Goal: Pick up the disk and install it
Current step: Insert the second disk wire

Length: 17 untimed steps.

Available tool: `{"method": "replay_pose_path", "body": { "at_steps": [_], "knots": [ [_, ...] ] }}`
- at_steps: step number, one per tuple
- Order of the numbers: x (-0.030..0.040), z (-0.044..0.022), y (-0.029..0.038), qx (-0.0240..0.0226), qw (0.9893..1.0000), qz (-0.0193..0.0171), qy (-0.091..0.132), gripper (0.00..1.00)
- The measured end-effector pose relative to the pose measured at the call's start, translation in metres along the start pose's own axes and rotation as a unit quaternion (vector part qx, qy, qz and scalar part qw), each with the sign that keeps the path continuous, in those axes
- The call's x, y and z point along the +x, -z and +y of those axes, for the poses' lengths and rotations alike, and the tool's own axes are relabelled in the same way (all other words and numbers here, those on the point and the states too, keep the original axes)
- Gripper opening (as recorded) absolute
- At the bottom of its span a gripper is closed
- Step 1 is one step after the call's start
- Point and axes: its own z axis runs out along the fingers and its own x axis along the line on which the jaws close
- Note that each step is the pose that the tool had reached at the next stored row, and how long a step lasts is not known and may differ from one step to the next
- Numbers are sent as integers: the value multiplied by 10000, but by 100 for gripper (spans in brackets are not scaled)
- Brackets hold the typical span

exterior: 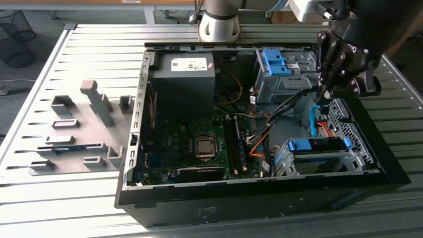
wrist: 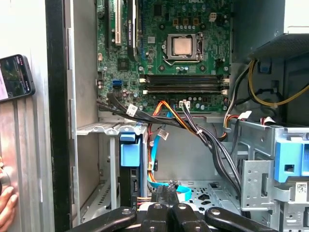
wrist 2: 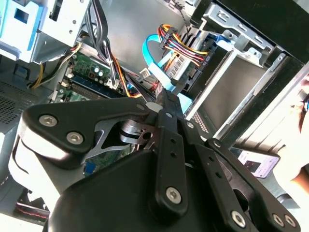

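Gripper (exterior: 324,94) hangs low over the open computer case (exterior: 132,148), toward the exterior view's right. In the second wrist view I see its fingers (wrist 2: 168,121) pressed together at the tip, with a blue cable pinched between them.

I have the slatted metal table (exterior: 79,198) under everything, and a grey fixture plate (exterior: 79,129) lies on it at the exterior view's left, beside the case. Inside the case a dark box with a white sticker (exterior: 182,79) sits at the far end, with the green motherboard (exterior: 198,144) nearer.

The disk (exterior: 317,145) sits in the metal cage (exterior: 284,163) in the near corner at the exterior view's right, with its blue frame showing. An empty blue bracket (exterior: 274,62) sits in the far bay. Orange and blue cables (exterior: 317,124) run just beyond the disk.

In the first wrist view a phone (wrist: 14,77) lies outside the case, and part of a person's hand (wrist: 7,203) shows at the edge.
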Motion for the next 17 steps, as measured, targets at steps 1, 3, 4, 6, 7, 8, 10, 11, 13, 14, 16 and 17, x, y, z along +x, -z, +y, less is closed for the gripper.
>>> {"method": "replay_pose_path", "body": {
  "at_steps": [1, 3, 4, 6, 7, 8, 10, 11, 13, 14, 16, 17],
  "knots": [
    [0, 0, 1, 0, 10000, 1, 0, 11],
    [0, 0, 1, 0, 10000, 0, 0, 11],
    [0, 0, 0, 0, 10000, 2, 0, 11],
    [-2, 0, 0, 0, 10000, 7, 0, 11],
    [-5, 0, 0, 0, 10000, 15, 0, 11],
    [-12, 1, 0, 1, 10000, 34, 0, 11],
    [-35, 1, -2, 2, 10000, 75, -3, 11],
    [-51, 1, -3, 2, 10000, 92, -8, 11],
    [-73, 1, -7, 2, 9999, 109, -29, 11],
    [-82, 0, -12, 2, 9999, 117, -43, 17],
    [-90, -1, -19, 3, 9998, 182, -75, 17],
    [-95, -2, -22, 5, 9997, 240, -85, 17]
  ]
}}
